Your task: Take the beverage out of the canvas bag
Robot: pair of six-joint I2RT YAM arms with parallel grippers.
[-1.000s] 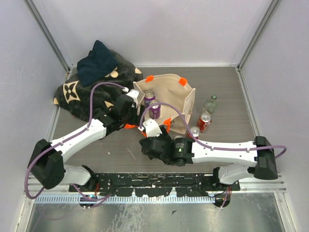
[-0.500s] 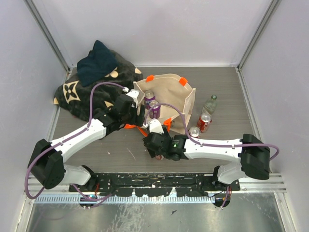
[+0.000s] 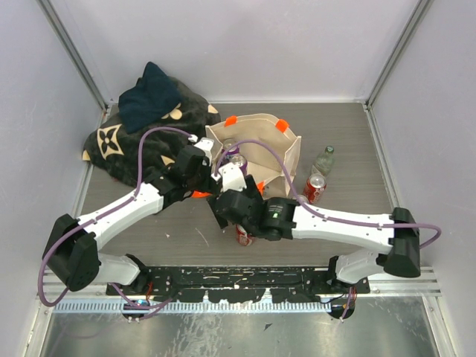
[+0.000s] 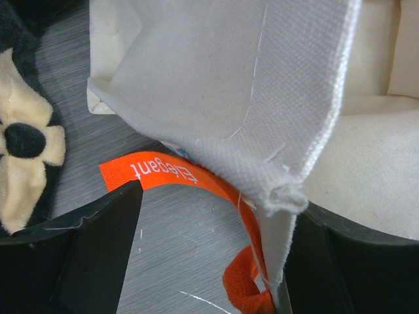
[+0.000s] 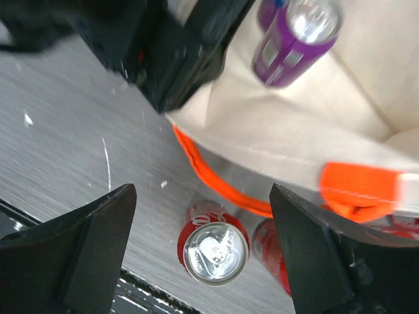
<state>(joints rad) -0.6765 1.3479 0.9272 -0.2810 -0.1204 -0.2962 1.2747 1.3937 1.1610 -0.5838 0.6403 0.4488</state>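
Observation:
The beige canvas bag [image 3: 268, 145] with orange handles stands at mid table. Two purple cans [image 3: 236, 159] stand inside it; one shows in the right wrist view [image 5: 298, 36]. My left gripper [image 3: 201, 160] is open. Its jaws straddle the bag's near-left wall [image 4: 262, 111], which leans on the right finger with the orange strap [image 4: 170, 173]. My right gripper [image 3: 230, 204] is open and empty [image 5: 203, 190]. It hovers over the bag's near edge [image 5: 294, 124]. A red can [image 5: 215, 252] stands upright on the table below it and also shows in the top view [image 3: 244, 236].
A second red can [image 3: 314, 188] and a clear bottle [image 3: 324, 160] stand right of the bag. A dark floral blanket [image 3: 141, 130] lies at the back left, its edge in the left wrist view [image 4: 26, 137]. A black rail [image 3: 238, 279] runs along the near edge.
My right gripper has moved from low over the front of the table back toward the bag's near edge. The red can still stands partly hidden under the gripper. The left arm has not moved.

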